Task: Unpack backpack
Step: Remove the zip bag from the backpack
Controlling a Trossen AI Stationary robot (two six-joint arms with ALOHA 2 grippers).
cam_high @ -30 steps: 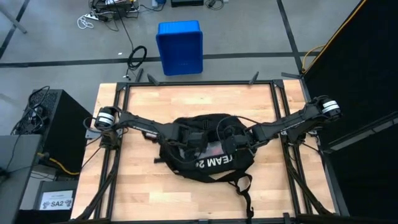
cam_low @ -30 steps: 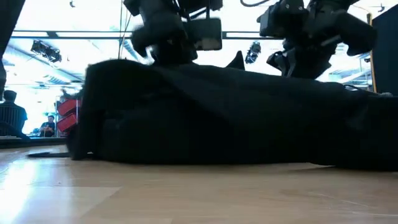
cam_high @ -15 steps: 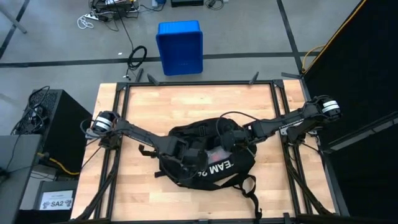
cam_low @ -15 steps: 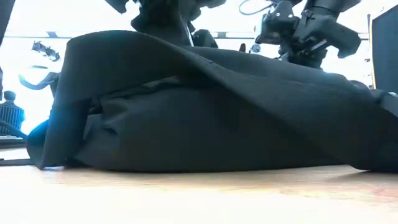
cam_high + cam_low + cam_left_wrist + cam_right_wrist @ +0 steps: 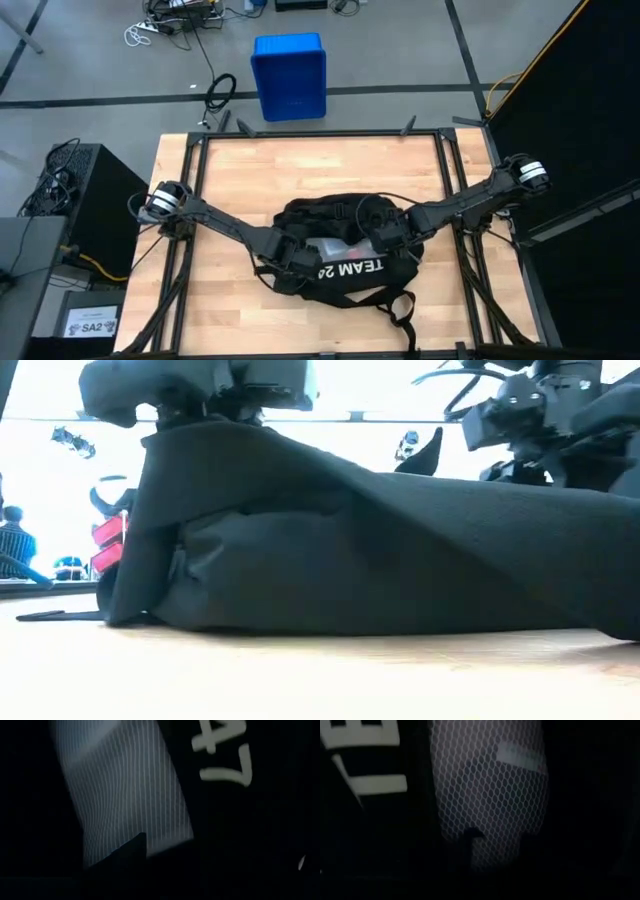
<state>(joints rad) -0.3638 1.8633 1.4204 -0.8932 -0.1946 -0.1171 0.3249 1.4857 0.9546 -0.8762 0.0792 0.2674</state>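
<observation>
Backpack (image 5: 340,250) lies mid-table (image 5: 220,170) from above, both arms reaching onto it. Low view: black fabric fills it (a person far behind). Wrist views show lettering, mesh; how either arm's fingers stand, I cannot tell.

black backpack (image 5: 380,560) filling the low view on the wooden table (image 5: 300,680)

its fabric rises in a peak at the left under a dark arm (image 5: 190,385); another arm (image 5: 550,420) hangs at upper right. a person (image 5: 12,545) stands far left in the bright room.
</observation>
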